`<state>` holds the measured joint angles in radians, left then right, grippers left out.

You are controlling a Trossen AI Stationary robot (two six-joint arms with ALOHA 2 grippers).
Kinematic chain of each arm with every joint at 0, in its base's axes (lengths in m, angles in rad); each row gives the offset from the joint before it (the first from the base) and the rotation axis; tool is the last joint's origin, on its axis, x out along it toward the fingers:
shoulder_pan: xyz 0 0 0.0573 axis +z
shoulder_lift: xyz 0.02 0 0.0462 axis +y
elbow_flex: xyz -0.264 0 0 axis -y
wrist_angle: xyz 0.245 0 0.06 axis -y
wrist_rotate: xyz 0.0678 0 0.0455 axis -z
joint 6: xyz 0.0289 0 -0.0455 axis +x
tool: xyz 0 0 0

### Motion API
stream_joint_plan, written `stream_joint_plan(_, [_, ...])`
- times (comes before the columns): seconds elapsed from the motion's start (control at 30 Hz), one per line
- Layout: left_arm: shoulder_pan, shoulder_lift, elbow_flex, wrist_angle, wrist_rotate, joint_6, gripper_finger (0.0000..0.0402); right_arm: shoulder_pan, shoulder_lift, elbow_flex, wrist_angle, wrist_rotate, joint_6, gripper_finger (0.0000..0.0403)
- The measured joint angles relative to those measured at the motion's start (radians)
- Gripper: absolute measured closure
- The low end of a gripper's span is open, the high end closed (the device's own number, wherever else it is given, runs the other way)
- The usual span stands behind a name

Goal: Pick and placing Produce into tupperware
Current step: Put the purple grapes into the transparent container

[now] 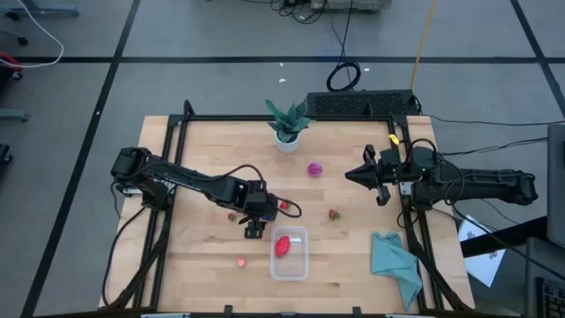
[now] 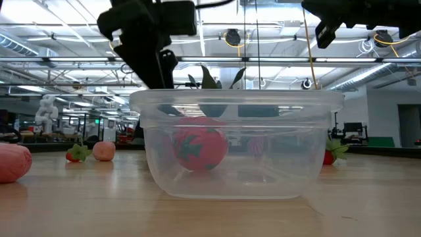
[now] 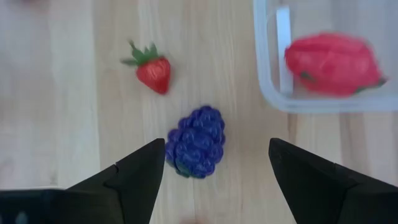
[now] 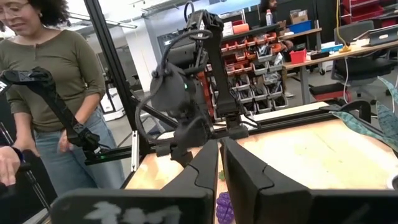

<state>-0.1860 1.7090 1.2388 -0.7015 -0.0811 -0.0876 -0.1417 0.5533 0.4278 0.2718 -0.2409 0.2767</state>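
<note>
Purple berry (image 3: 196, 142) centred under left gripper (image 3: 214, 163), jaws wide, beside tupperware (image 3: 264, 74). Pick step: needs descent, closing. Right gripper (image 1: 353, 176) shut, idle near right edge.

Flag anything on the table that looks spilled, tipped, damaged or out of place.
Nothing stands out. The tupperware sits upright with one red produce piece inside; the other pieces lie loose on the table, and the teal cloth lies crumpled near its edge.

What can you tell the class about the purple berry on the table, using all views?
The berry is a small dark purple toy of bumpy clustered beads, like a blackberry. It lies loose on the wooden table, outside the tupperware, near a strawberry. The open left gripper hovers above, fingers either side, not touching.
</note>
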Motion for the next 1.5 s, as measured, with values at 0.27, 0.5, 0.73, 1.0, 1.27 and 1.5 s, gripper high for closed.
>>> stream_joint_plan(0.27, [0.010,0.074,0.000,-0.005,0.028,0.047,0.0108,0.000,0.000,0.000,-0.007,0.000,0.000,0.0385])
stream_joint_plan(0.5, [0.025,0.074,0.000,-0.010,0.030,0.077,0.0108,0.000,0.000,0.000,-0.016,-0.001,0.000,0.0385])
stream_joint_plan(0.73, [0.035,0.074,0.000,-0.003,0.056,0.097,0.0108,0.000,0.000,0.000,-0.026,-0.001,0.000,0.0385])
stream_joint_plan(1.0, [0.060,0.074,-0.020,0.002,0.073,0.110,0.0108,0.000,0.000,0.000,-0.032,-0.001,0.000,0.0385])
stream_joint_plan(1.27, [0.063,0.074,-0.054,0.039,0.091,0.135,0.0108,0.000,0.000,0.000,-0.038,-0.001,0.000,0.0385])
stream_joint_plan(1.5, [0.074,0.074,-0.066,0.072,0.089,0.169,0.0108,0.000,0.000,0.000,-0.038,-0.001,0.000,0.0385])
